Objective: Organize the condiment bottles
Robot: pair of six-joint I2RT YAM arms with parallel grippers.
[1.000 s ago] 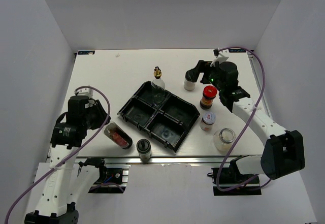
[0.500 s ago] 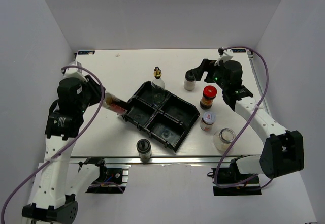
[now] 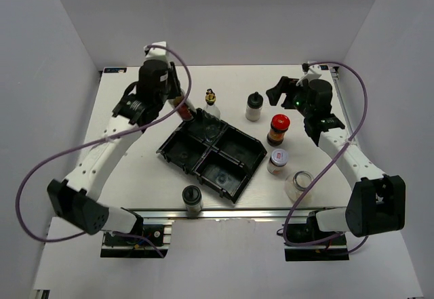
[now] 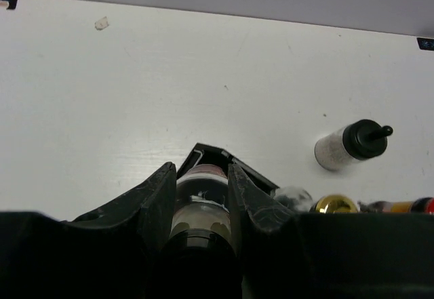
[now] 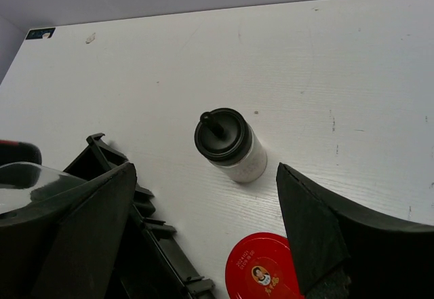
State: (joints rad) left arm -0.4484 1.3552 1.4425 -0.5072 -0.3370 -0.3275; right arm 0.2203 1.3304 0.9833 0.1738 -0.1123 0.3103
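My left gripper (image 3: 172,83) is shut on a black-capped bottle (image 3: 188,114) with dark red contents and holds it tilted over the far corner of the black tray (image 3: 234,177). In the left wrist view the bottle (image 4: 201,201) sits between my fingers (image 4: 156,201). The gold-spouted clear bottle (image 3: 211,104) stands in the tray's far compartment. My right gripper (image 3: 280,96) is open and empty, just right of the black-capped white shaker (image 3: 253,107), which also shows in the right wrist view (image 5: 234,150). The red-lidded dark jar (image 3: 278,129) stands below it.
A silver-lidded jar (image 3: 277,161) and a wide clear jar (image 3: 299,185) stand right of the tray. Another black-capped bottle (image 3: 192,201) stands at the near table edge. The red-lidded jar stands close under my right gripper (image 5: 203,177).
My left arm has lifted the black-capped bottle from the near left of the table and swung it to the tray's far corner. My right gripper has drawn back rightward from the shaker.
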